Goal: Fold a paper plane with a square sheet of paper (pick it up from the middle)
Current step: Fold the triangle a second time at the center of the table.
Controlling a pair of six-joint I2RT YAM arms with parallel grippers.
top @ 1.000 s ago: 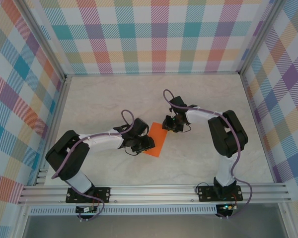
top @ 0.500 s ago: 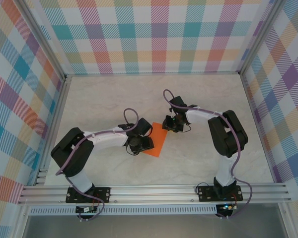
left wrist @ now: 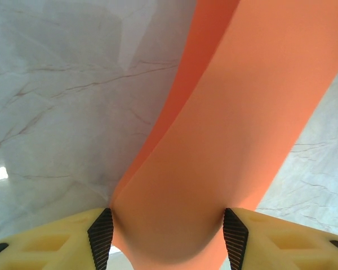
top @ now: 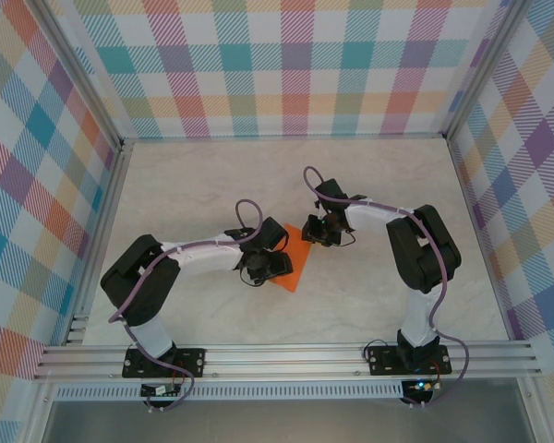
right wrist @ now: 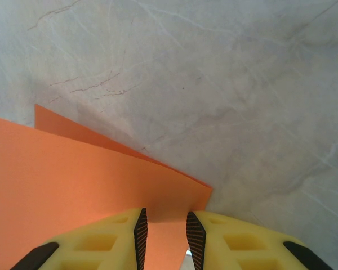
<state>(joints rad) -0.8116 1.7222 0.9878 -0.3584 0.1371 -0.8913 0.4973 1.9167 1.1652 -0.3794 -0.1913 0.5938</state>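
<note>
The square sheet of paper (top: 296, 260) lies near the middle of the marble-look table (top: 194, 185), folded over on itself and caught between the two grippers. Less of its orange shows from above than a second ago, because the left arm (top: 198, 251) has swung its elbow inward and its wrist now covers more of the sheet's left side. The right arm (top: 420, 249) has not shifted. It is bent sharply at the elbow, and its forearm reaches back toward the centre.

The left arm stretches low across the table from its base, and the left gripper (top: 266, 268) sits at the paper's left edge. Its jaws stand wider than before. In the left wrist view the paper bows in a rounded curve between the black pads (left wrist: 101, 233) and touches both. It seems to be lightly held there rather than pinched flat.

The right gripper (top: 316, 231) is at the sheet's far right corner. In the right wrist view its pads (right wrist: 139, 228) are drawn close together on the paper's edge, and two layers fan out just beyond them.
</note>
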